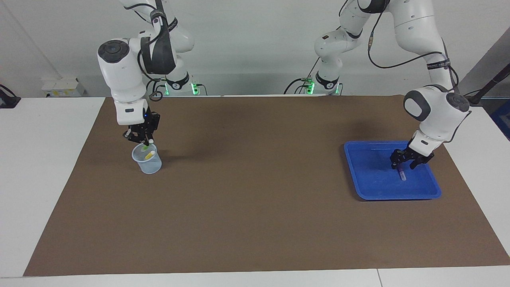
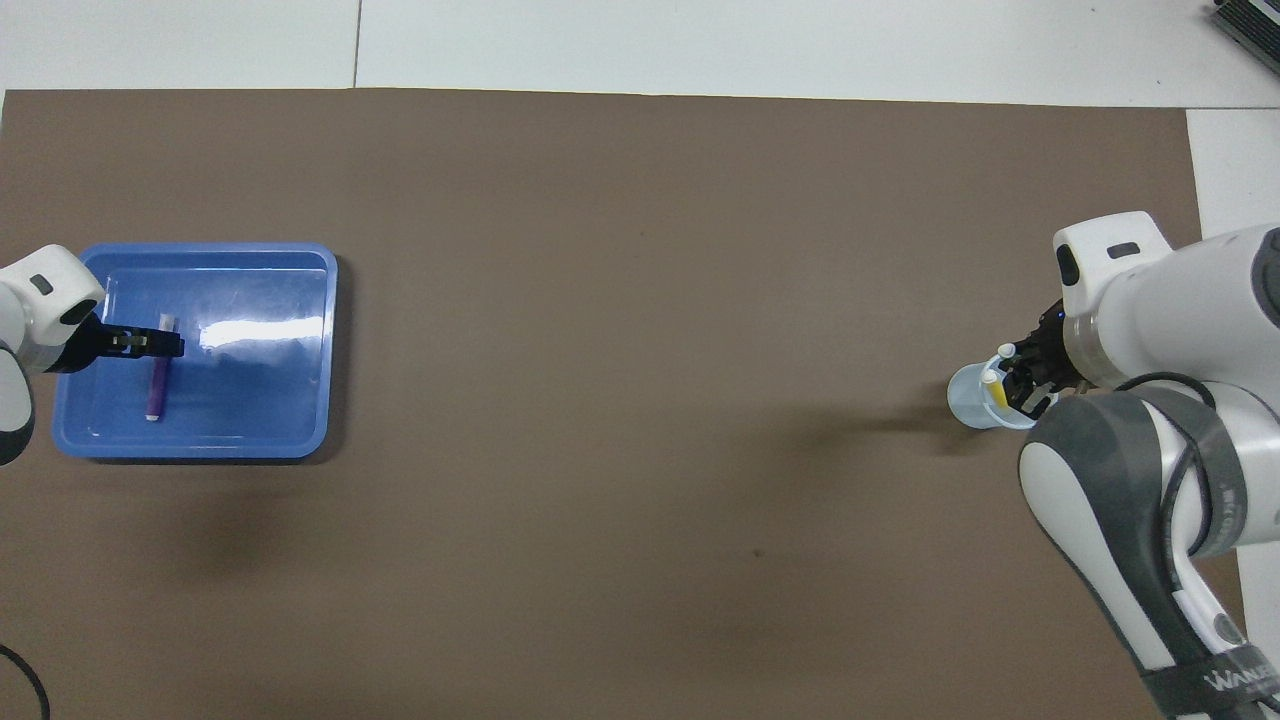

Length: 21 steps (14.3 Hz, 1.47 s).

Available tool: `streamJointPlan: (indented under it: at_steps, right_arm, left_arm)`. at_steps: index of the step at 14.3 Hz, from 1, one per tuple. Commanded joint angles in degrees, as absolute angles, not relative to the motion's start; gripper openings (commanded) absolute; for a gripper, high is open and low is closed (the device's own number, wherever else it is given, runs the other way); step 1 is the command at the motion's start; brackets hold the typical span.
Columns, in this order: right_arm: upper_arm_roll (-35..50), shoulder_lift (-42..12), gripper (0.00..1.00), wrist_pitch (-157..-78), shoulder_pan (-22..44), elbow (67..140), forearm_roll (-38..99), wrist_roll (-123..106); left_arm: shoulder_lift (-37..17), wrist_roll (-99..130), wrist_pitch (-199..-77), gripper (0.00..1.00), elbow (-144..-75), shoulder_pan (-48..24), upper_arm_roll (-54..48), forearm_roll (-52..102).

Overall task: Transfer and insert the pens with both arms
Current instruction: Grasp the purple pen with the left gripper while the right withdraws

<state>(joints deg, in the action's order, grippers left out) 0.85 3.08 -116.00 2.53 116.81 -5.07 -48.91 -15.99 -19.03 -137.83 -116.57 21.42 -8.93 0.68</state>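
A purple pen [image 1: 401,174] [image 2: 155,385] lies flat in the blue tray [image 1: 370,187] [image 2: 270,400] toward the left arm's end of the table. My left gripper [image 1: 403,165] [image 2: 162,343] is down inside the tray, open, over the pen's upper part. Toward the right arm's end stands a clear cup [image 1: 150,165] [image 2: 968,402] with a yellow pen [image 1: 149,155] [image 2: 994,392] leaning in it. My right gripper [image 1: 140,140] [image 2: 1025,382] hangs just above the cup's rim, shut on a light green pen [image 1: 146,148] whose lower end dips into the cup's mouth.
A brown mat [image 1: 255,207] covers most of the white table. The white bases of my two arms, with green lights [image 1: 326,83], stand at the robots' edge of the table.
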Motion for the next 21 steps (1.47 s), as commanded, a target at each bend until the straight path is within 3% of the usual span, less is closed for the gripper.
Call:
streamJointPlan:
  at_steps: [1, 2, 4, 5, 10, 13, 16, 18, 20, 21]
  right_arm:
    - [1.5, 4.8, 0.1, -117.4, 1.5, 119.2, -3.5, -49.2]
    - [1.5, 4.9, 0.27, -117.4, 1.5, 119.2, -3.5, -49.2]
    - [1.5, 4.9, 0.87, -117.4, 1.5, 119.3, -3.5, -49.1]
    - [1.5, 4.9, 1.0, -117.3, 1.5, 119.3, -3.5, -49.2]
    - [1.6, 4.7, 1.0, -114.6, 1.9, 117.6, -0.1, -46.6]
    - [2.4, 4.5, 1.0, -111.5, 2.4, 116.2, 2.0, -36.2]
    - [2.5, 4.6, 1.0, -109.2, 4.0, 115.6, 7.1, -25.0]
    - [2.5, 4.8, 1.0, -107.8, 4.1, 115.5, 11.8, -16.2]
    - [3.4, 5.1, 1.0, -106.6, 4.1, 115.5, 14.1, -8.7]
    - [3.8, 5.6, 1.0, -106.2, 4.1, 115.5, 14.9, -5.3]
  left_arm:
    - [-17.4, -19.5, -138.9, 0.78, -115.1, 22.0, -9.2, -0.6]
    - [-17.8, -19.5, -139.3, 0.77, -115.1, 22.0, -9.2, -0.6]
    - [-18.0, -19.6, -139.5, 0.74, -115.2, 22.0, -9.2, -0.6]
    - [-18.2, -19.5, -139.5, 0.74, -115.2, 22.1, -9.2, -0.7]
    - [-19.4, -19.5, -139.0, 0.72, -115.8, 23.6, -9.2, -0.7]
    - [-19.4, -19.4, -139.0, 0.62, -115.8, 23.6, -9.2, -0.7]
    - [-19.4, -19.3, -139.1, 0.44, -115.8, 23.5, -9.2, -0.7]
    - [-19.4, -19.2, -139.1, 0.19, -115.8, 23.4, -9.2, -0.7]
    - [-19.4, -19.1, -139.3, 0.01, -115.8, 23.1, -9.2, -0.7]
    - [-19.4, -19.0, -139.2, 0.0, -115.8, 22.9, -9.2, -0.6]
